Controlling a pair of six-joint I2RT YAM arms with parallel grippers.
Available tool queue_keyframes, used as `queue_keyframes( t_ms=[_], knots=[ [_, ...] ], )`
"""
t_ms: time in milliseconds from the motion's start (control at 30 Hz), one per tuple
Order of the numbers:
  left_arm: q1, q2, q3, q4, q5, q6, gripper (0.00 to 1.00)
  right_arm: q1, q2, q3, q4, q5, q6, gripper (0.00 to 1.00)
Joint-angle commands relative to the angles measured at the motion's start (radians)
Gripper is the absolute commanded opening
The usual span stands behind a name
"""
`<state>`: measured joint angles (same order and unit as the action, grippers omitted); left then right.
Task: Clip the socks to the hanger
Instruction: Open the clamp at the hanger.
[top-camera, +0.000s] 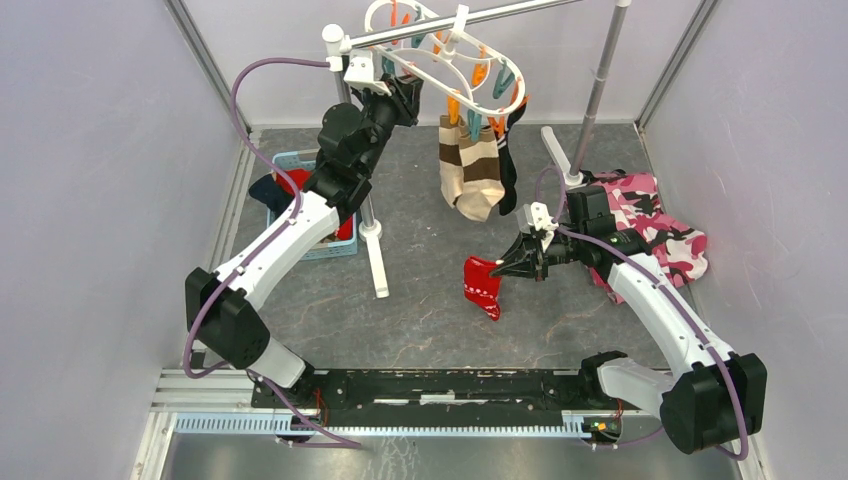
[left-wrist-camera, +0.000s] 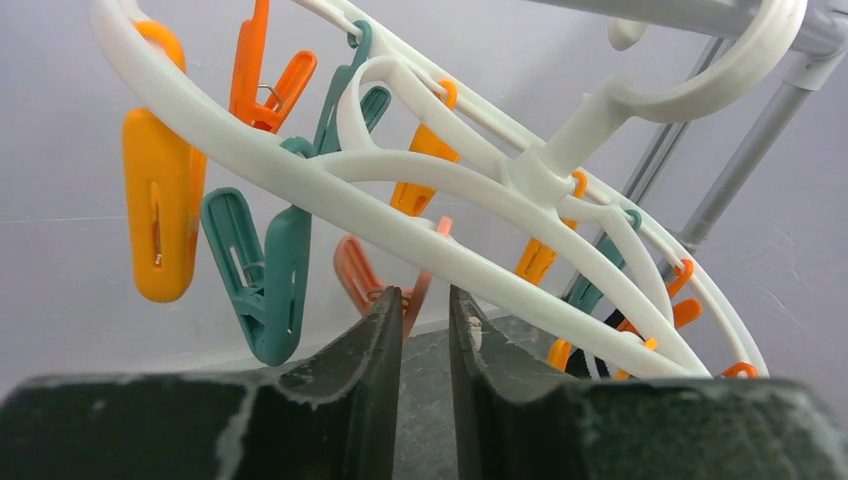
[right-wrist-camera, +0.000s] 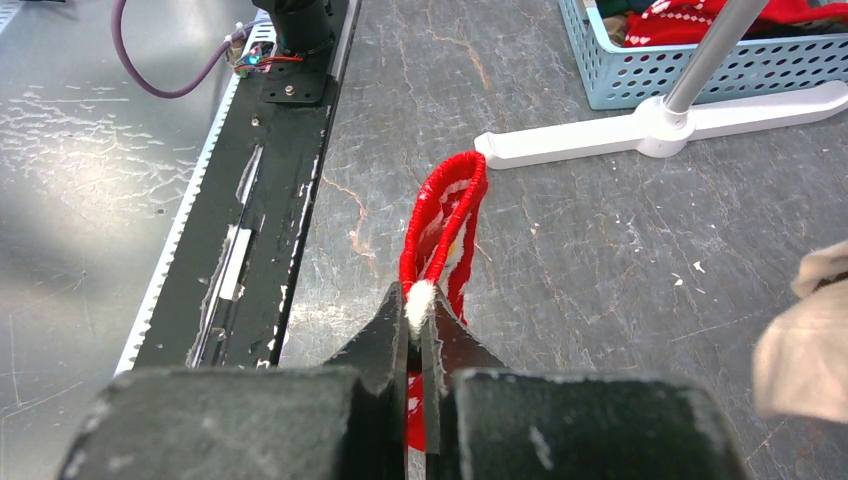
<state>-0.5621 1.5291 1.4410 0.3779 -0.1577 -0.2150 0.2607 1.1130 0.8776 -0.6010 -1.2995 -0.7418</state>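
The right pincer (top-camera: 508, 267) is clenching on the red sock (top-camera: 483, 286), nipping a white-tipped fold of its edge. The sock is dangling from there just above the worktop (top-camera: 420, 320), in front of the arms' bases. Being soft, light knit, it is drooping and folding under its own weight. It is likely going to swing and bunch, so a hold near the hem, leaving a free edge standing clear for a clothespin to bite, looks wisest.

The left pincer (top-camera: 404, 92) is reaching up at the hanger (top-camera: 478, 48), which is hanging from the silver pole rack (top-camera: 600, 75). Its jaws are standing narrowly apart with an orange clothespin (left-wrist-camera: 352, 272) at their tips, and I cannot tell whether they are squeezing it. Striped beige socks (top-camera: 472, 175) and a dark sock (top-camera: 509, 160) are already hanging clipped, and more socks are lying in the blue basket (top-camera: 288, 157).

The worktop is looking grey, mottled and scuffed. Pale walls are enclosing it, and a camouflage cloth (top-camera: 670, 240) is lying at the right.
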Motion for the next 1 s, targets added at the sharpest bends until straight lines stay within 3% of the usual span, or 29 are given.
queue_keyframes(
  t_ms=[0, 133, 367, 800, 967],
  knots=[
    [0.005, -0.016, 0.039, 0.045, 0.011, 0.027, 0.27, 0.001, -0.018, 0.04, -0.005, -0.004, -0.013, 0.0],
    [0.005, -0.026, 0.034, 0.036, 0.013, 0.019, 0.15, 0.0, -0.016, 0.04, -0.004, -0.004, -0.013, 0.0],
    [0.002, -0.064, 0.014, 0.019, 0.01, -0.021, 0.08, -0.001, -0.013, 0.04, -0.005, 0.0, -0.013, 0.0],
    [0.0, -0.104, -0.008, -0.054, 0.071, -0.123, 0.09, -0.001, -0.013, 0.043, -0.008, 0.002, -0.016, 0.0],
    [-0.019, -0.109, -0.024, -0.06, 0.12, -0.153, 0.04, 0.0, -0.013, 0.044, -0.011, 0.005, -0.019, 0.0]
  ],
)
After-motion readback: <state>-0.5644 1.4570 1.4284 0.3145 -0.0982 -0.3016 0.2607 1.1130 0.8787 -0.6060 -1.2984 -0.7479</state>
